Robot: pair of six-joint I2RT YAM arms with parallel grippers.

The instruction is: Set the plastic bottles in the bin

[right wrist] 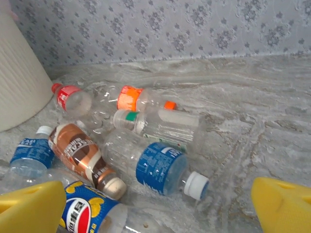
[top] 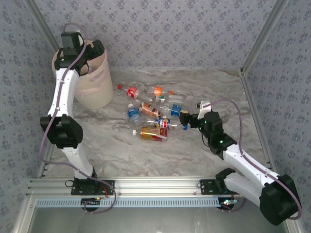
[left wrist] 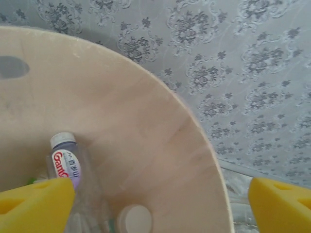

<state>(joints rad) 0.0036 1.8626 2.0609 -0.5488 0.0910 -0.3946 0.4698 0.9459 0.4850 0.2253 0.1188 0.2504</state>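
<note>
Left wrist view: left gripper, spread wide and empty, is held over the bin, a white-capped bottle lodged inside. Right gripper, likewise parted, is poised above plastic bottles strewn on the table.

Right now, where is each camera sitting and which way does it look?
Top camera: high behind the robot, looking down on the table, bin and bottles; the left arm and right arm show.
Left wrist camera: above the bin, looking down into it at a bottle inside; the left gripper shows its yellow fingers, open.
Right wrist camera: low over the table, facing the bottles and the bin's side; the right gripper is open.
Shared: top and right wrist cameras both see the bottle pile and the bin.
</note>
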